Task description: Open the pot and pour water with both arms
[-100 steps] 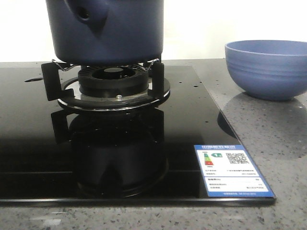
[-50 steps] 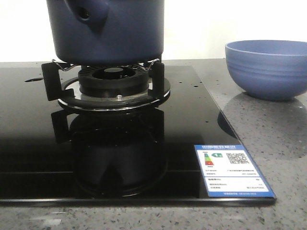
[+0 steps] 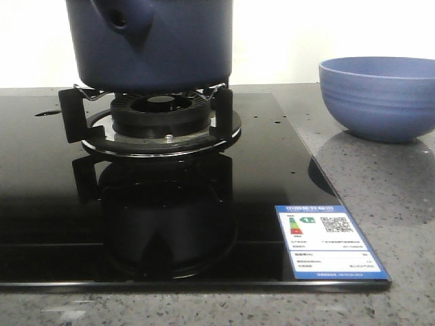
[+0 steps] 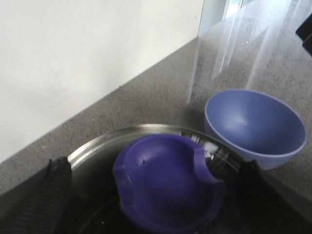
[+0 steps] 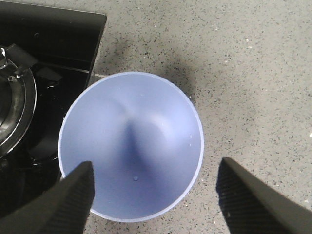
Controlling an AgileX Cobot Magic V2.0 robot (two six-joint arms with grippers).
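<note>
Both end effectors spread: left (image 4: 151,195) straddling pot lid knob (image 4: 168,187), right (image 5: 156,195) over bowl (image 5: 130,145); speckled grey counter (image 5: 253,73), white wall.

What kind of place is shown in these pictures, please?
Most likely a kitchen counter: a black glass gas stove set into a speckled stone countertop, with the pot on the burner and a blue bowl beside it.

A light-blue ribbed bowl (image 3: 378,97) sits on a speckled grey countertop (image 3: 394,197), beside a glossy black hob (image 3: 41,190) bearing an energy label (image 3: 329,242).
</note>
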